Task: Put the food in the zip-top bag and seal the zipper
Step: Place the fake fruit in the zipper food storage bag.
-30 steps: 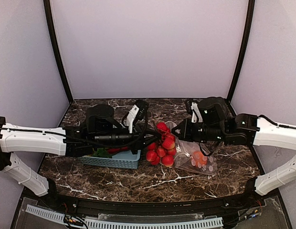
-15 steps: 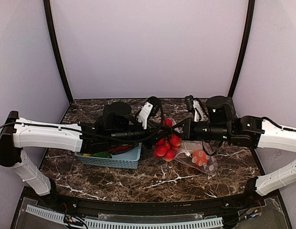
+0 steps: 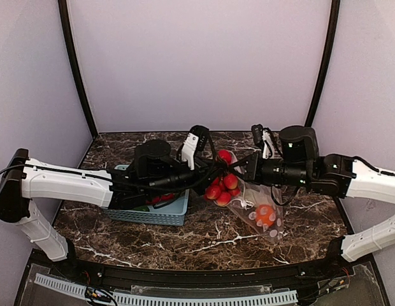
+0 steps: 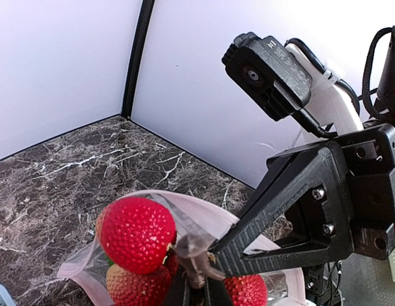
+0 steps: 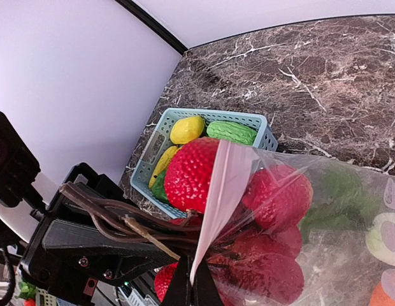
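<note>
Zip-top bag (image 3: 258, 207) hangs slanted just right of the basket. Its mouth edge is pinched tight in the right gripper (image 5: 191, 284). Strawberry bunch (image 3: 222, 185) sits at the mouth, partly inside, with the left gripper (image 4: 196, 290) clamped on its stem. Orange piece (image 3: 265, 215) lies low in the bag. Light blue basket (image 3: 153, 217) holds a yellow piece (image 5: 186, 129) and a cucumber (image 5: 230, 132). Dark marble tabletop (image 3: 185, 239), pale walls (image 3: 197, 64).

The top camera looks down from above and behind the robot, far enough to take in the whole dark marble-patterned table (image 3: 185, 245). Both wrist cameras sit close, facing each other across the cluster of red toy strawberries (image 4: 137, 234), which all three views share.
</note>
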`<state>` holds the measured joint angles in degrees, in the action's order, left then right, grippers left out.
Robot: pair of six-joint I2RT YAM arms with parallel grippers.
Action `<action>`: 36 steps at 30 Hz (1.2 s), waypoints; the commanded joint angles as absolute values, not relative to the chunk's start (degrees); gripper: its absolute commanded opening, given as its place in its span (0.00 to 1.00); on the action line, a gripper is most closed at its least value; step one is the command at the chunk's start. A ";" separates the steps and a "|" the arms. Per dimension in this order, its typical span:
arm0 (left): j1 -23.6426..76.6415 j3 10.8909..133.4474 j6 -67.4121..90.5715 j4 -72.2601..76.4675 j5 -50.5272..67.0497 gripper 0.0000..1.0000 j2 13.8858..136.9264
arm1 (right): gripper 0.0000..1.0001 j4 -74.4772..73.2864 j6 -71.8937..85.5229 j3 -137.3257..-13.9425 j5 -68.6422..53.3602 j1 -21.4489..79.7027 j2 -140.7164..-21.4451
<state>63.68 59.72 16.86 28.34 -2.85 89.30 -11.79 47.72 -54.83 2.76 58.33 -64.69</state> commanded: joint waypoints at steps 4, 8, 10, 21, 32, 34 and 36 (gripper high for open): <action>63.59 59.00 17.71 41.60 -5.50 0.01 86.68 | 0.00 -9.64 53.34 -54.68 -1.63 59.44 -62.67; 63.55 58.72 20.62 46.19 -4.76 0.01 88.05 | 0.00 -9.82 53.90 -54.54 -0.28 59.48 -62.76; 63.55 59.08 22.64 47.75 -3.84 0.01 88.72 | 0.00 -10.25 54.63 -53.89 2.08 59.45 -62.48; 63.61 56.55 26.18 38.92 9.93 0.01 93.36 | 0.00 -10.13 52.65 -53.74 4.51 59.48 -59.67; 63.73 72.34 18.46 14.14 13.92 0.01 100.84 | 0.00 -9.09 52.20 -52.71 3.56 59.42 -60.04; 63.72 73.69 18.40 12.71 13.80 0.01 101.82 | 0.00 -9.14 52.29 -52.19 4.03 59.46 -59.68; 63.72 73.58 18.88 12.82 13.00 0.04 101.90 | 0.00 -9.22 52.45 -51.75 4.55 59.45 -59.39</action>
